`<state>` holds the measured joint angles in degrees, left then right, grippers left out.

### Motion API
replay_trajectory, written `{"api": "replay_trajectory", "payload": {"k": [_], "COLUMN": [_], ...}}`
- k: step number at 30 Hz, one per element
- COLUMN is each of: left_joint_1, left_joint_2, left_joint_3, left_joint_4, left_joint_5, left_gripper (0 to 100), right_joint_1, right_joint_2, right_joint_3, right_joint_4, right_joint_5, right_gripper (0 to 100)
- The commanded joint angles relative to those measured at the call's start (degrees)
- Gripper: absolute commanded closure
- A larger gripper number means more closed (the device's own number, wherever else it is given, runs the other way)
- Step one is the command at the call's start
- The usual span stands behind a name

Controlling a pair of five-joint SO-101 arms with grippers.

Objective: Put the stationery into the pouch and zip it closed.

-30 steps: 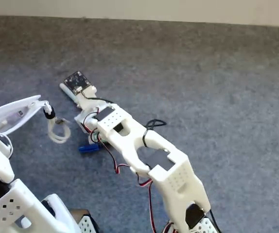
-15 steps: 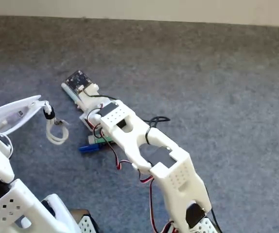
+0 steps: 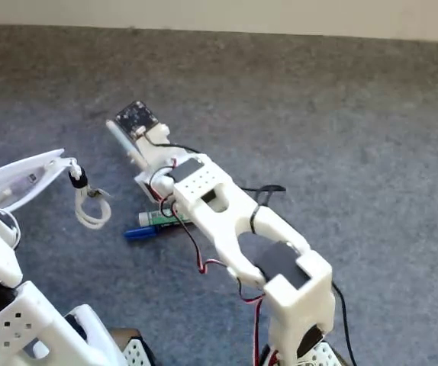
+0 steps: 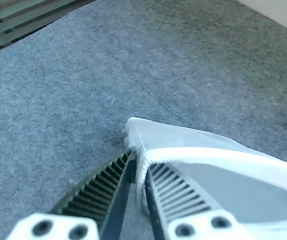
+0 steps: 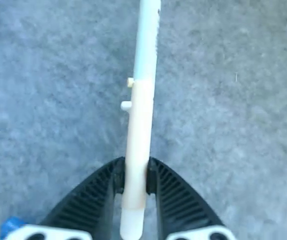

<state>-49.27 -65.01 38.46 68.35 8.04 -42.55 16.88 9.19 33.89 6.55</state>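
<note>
A white pouch (image 3: 17, 179) lies at the left of the grey carpet, a looped cord (image 3: 89, 206) hanging off its tip. My left gripper (image 4: 137, 172) is shut on the pouch's (image 4: 208, 155) white edge. My right gripper (image 5: 134, 175) is shut on a pale white pen (image 5: 141, 100) that sticks out ahead of its fingers. In the high view that pen (image 3: 120, 141) shows as a light stick past the right arm's camera board, right of the pouch. A green-and-white marker and a blue pen lie on the carpet beneath the right arm.
Grey carpet (image 3: 356, 137) covers the whole surface, with wide free room to the right and at the back. The right arm's white body (image 3: 234, 221) crosses the middle. A pale wall edge runs along the far side.
My right arm has lifted and swung to the right with the white pen in its fingers, uncovering the marker on the carpet. The pouch and left arm have stayed put.
</note>
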Motion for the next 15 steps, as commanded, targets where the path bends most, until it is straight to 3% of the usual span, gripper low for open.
{"api": "replay_trajectory", "payload": {"k": [1,8,15], "left_joint_1": [2.6,9.9,21.7], "left_joint_2": [-0.2,-0.2,-0.1], "left_joint_3": [-2.8,-3.2,-5.1], "left_joint_4": [0.1,0.7,0.2], "left_joint_5": [0.5,0.5,0.3], "left_gripper": [99,99,99], "right_joint_1": [1.9,5.4,11.5], "right_joint_2": [-8.3,-21.1,-33.6], "right_joint_3": [2.2,13.0,25.0], "right_joint_4": [0.3,0.4,0.4], "right_joint_5": [-3.7,-5.9,-5.9], "right_gripper": [99.5,99.5,99.5]}}
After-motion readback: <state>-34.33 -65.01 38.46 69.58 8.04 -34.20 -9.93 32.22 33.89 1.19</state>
